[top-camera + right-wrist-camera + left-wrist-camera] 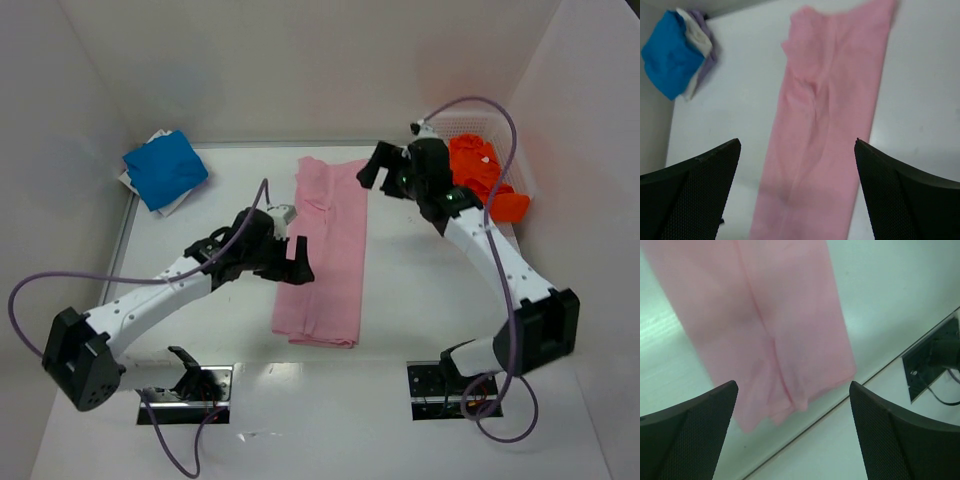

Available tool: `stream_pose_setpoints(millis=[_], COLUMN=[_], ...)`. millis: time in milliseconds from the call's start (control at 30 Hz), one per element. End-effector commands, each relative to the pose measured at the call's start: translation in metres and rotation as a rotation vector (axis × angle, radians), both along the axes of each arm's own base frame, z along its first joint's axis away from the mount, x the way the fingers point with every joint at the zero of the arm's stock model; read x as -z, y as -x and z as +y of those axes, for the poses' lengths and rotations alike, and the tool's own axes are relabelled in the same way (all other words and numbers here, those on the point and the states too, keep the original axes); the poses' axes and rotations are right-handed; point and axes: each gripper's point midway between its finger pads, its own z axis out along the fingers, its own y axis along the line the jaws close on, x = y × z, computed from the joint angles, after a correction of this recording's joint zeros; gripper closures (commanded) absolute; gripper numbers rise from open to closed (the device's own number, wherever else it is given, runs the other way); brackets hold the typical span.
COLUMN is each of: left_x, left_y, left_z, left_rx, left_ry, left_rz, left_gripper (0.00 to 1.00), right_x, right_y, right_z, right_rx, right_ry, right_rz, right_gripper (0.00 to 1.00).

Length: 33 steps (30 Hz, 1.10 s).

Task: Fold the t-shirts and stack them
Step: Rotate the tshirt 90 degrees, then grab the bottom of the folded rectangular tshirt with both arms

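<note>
Spread wide, holding nothing: left hand and right hand, with pink t-shirt lying as a long folded strip beneath both on the counter. Likely to unfold or bunch if pinched by one layer only.

pink t-shirt 1 | blue t-shirt 1 | orange t-shirt 1 | other cloths 2 | basket 1 | arms 2

- White plastic mesh basket, standing at the table's far right corner, against the walls.
- White table, glossy along its near edge.
- Plain white walls on three sides.
- Two dark rectangular cut-outs near the table's front edge, left and right.
</note>
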Motion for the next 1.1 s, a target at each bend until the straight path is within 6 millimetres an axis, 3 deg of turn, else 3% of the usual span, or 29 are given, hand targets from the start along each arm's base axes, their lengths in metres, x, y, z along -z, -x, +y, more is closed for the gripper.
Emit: stream_pose_setpoints(millis=[0,33,67,100,167,233,267,333,533,633,933,1067], left_x=[0.005,0.005,0.008,0.007,0.009,0.014,0.016,0.022,0.048,0.049,0.059,0.058], left_y=[0.012,0.013,0.015,0.015,0.016,0.016,0.015,0.013,0.015,0.016,0.029,0.030], left_z=[0.013,0.013,0.016,0.016,0.016,0.013,0.011,0.010,0.013,0.015,0.065,0.069], left_rx=[-0.107,-0.125,-0.138,-0.144,-0.144,-0.123,-0.103,-0.090,-0.108,-0.151,-0.302,-0.320], left_ry=[0.055,0.075,0.073,0.084,0.084,0.080,0.077,0.042,0.002,0.032,0.056,0.086], left_rz=[0.015,0.022,0.026,0.023,0.023,0.036,0.030,0.050,0.126,0.143,0.194,0.212], left_gripper=[0.00,0.00,0.00,0.00,0.00,0.00,0.00,0.00,0.00,0.00,0.00,0.00], right_x=[0.055,0.058,0.079,0.069,0.087,0.076,0.085,0.078,0.101,0.121,0.170,0.191], right_y=[0.048,0.058,0.074,0.088,0.110,0.125,0.135,0.145,0.177,0.192,0.231,0.252], right_z=[-0.007,-0.008,-0.013,-0.018,-0.025,-0.026,-0.027,-0.022,0.013,0.023,0.038,0.042], right_rx=[0.008,0.005,0.020,0.022,0.037,0.030,0.029,0.014,-0.093,-0.100,-0.140,-0.167], right_ry=[-0.047,-0.066,-0.072,-0.091,-0.093,-0.133,-0.145,-0.213,-0.226,-0.200,-0.159,-0.154], right_rz=[0.137,0.137,0.186,0.160,0.212,0.185,0.211,0.204,0.281,0.339,0.492,0.565], right_gripper=[0.00,0.00,0.00,0.00,0.00,0.00,0.00,0.00,0.00,0.00,0.04,0.04])
